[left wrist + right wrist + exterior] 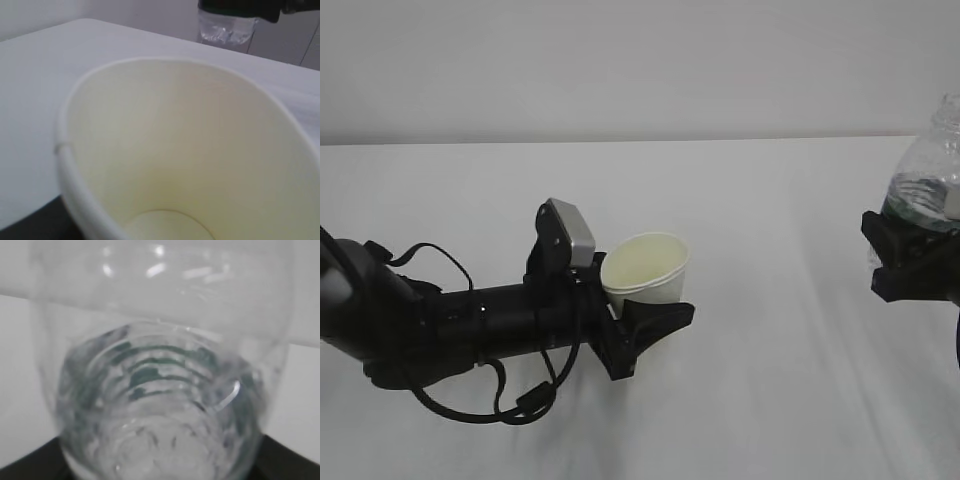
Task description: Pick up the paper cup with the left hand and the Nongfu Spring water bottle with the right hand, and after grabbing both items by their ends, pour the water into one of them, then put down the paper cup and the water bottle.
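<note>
The left arm [470, 320] is black, round-bodied. Loose black cables [510, 405] loop off it. A grey square module [570, 232] tops its wrist.

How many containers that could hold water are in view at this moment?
2. The paper cup sits in the left tool, near the middle of the table. The water bottle is gripped by the right tool at the right edge, partly cut off.
</note>
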### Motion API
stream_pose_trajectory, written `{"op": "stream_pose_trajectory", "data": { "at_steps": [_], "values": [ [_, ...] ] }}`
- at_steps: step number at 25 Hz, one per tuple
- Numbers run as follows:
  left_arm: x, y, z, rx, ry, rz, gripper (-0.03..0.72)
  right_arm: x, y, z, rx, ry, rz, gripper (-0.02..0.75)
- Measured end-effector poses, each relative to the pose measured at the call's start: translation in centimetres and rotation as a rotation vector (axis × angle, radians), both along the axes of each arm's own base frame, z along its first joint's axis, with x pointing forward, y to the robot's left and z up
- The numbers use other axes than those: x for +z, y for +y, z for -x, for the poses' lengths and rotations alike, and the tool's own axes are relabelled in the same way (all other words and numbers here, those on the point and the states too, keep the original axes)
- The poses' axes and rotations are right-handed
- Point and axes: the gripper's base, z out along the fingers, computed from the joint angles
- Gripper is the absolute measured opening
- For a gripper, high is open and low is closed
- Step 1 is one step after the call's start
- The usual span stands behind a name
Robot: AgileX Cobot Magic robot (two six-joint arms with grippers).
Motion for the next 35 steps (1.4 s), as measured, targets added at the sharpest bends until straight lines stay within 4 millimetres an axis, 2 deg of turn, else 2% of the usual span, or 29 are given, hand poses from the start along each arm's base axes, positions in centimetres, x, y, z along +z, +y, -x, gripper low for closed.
{"op": "stream_pose_trajectory", "data": {
  "at_steps": [8, 14, 25, 35],
  "values": [
    [0.6, -2.3, 1.0, -0.114, -0.001, 0.017, 0.447, -0.5, 0.0, 1.8, 0.0, 0.041, 0.0, 0.427],
    [0.9, -3.7, 2.0, -0.215, -0.03, 0.013, 0.447, 0.3, 0.0, 2.1, 0.0, 0.004, -0.001, 0.427],
    [1.8, -5.0, 1.3, -0.246, -0.049, 0.018, 0.447, 1.8, -0.2, 3.8, -0.012, 0.037, 0.032, 0.427],
    [1.4, -5.1, 1.4, -0.286, -0.06, -0.049, 0.447, 2.1, -0.3, 4.2, -0.01, 0.07, 0.069, 0.427]
  ]
}}
